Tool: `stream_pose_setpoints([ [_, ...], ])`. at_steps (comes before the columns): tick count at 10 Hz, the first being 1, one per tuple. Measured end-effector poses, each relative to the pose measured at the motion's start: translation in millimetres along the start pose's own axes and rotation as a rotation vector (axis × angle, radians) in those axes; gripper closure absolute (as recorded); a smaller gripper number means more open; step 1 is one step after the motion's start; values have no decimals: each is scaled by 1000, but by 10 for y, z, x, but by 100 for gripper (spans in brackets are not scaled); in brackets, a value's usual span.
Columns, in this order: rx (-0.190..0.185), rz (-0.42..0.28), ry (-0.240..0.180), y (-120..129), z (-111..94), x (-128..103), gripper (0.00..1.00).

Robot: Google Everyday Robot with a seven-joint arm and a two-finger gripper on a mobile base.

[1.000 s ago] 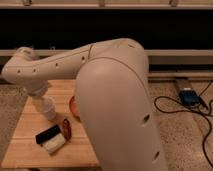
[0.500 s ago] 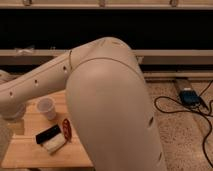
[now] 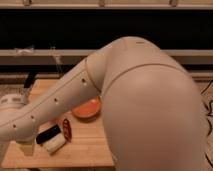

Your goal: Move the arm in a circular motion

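Note:
The cream-white arm [image 3: 150, 100] fills the right and middle of the camera view. Its forearm [image 3: 55, 102], dotted with small dark holes, slants down to the lower left over the wooden table [image 3: 85, 150]. The forearm's rounded end [image 3: 19, 129] hangs at the table's left edge. The gripper is partly in view; it lies beyond that end, cut off by the frame's edge.
On the table are an orange bowl [image 3: 88, 108], a red can lying on its side [image 3: 66, 129], a black item [image 3: 48, 134] and a white item [image 3: 55, 144]. A dark window wall with a ledge [image 3: 45, 55] runs behind.
The forearm has swung lower and toward the camera across the table. It now covers the white cup and has uncovered the orange bowl. The upper arm bulks larger.

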Motion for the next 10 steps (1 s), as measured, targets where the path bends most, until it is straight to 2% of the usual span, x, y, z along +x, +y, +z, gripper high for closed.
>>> stream_pose_setpoints([
  [4, 2, 177, -5, 289, -78, 833, 20],
  [6, 9, 264, 1, 339, -124, 1175, 20],
  [8, 25, 364, 12, 259, -185, 1575, 20],
  [10, 42, 442, 34, 53, -227, 1921, 20],
])
